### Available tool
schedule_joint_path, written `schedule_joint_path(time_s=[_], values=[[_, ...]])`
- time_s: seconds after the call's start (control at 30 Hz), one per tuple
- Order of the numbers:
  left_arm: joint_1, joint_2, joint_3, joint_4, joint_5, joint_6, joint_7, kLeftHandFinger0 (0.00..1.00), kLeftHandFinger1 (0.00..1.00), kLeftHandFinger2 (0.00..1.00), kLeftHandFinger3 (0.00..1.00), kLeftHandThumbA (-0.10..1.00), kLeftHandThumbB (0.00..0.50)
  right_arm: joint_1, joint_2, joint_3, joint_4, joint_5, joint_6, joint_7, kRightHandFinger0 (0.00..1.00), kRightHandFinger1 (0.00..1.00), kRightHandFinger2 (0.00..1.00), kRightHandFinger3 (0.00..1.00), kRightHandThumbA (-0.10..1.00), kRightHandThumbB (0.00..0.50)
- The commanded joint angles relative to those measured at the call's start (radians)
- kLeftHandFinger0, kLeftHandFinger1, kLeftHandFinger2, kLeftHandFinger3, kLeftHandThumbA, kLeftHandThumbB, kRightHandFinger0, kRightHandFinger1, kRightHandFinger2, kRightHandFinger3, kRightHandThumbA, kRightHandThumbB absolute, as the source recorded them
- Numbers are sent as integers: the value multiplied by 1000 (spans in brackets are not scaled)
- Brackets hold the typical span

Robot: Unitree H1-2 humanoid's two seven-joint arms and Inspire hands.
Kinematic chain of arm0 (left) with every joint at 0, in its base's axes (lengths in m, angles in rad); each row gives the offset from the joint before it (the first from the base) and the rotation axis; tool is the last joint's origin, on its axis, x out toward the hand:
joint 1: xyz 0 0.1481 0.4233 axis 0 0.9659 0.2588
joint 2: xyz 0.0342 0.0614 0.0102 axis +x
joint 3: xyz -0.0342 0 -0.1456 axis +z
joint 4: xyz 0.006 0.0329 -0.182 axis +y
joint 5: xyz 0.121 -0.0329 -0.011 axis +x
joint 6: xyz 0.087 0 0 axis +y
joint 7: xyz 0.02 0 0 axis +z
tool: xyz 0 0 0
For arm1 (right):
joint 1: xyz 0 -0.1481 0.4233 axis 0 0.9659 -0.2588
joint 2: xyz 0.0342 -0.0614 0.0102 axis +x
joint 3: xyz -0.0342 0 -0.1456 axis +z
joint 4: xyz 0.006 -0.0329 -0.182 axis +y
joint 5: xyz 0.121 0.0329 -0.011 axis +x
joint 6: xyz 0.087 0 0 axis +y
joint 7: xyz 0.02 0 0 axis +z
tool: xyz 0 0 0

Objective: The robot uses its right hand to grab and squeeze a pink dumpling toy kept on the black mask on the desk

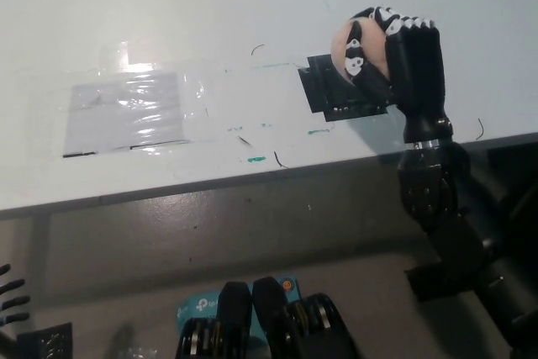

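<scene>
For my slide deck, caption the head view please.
Black right hand grips the pink dumpling toy above the black mask on the desk.

We can make out only part of a logo, perhaps "tp-link", on the teal object (pixel 202 310) at the near edge.

Clear taped plastic sheet (pixel 126 111) on desk, teal label (pixel 197 304) below the edge

The black right hand (pixel 391 48) is closed around the pink dumpling toy (pixel 346 46), held over the black mask (pixel 336 90) near the white desk's (pixel 252 6) near edge. At the far lower left, the black left hand (pixel 10 304) rests, barely in view.
</scene>
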Motion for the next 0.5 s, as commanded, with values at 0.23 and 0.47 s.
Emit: schedule_joint_path(time_s=[0.23,0.47], values=[[-16,24,18,-27,-4,-13,-5,690,730,804,893,1000,132,-103,14,53,358,-1,72,187,0,196,575,431,-100,5],[-10,25,13,-29,0,-20,-9,708,744,824,926,1000,140,-124,47,80,504,10,135,210,0,35,366,1000,-100,50]])
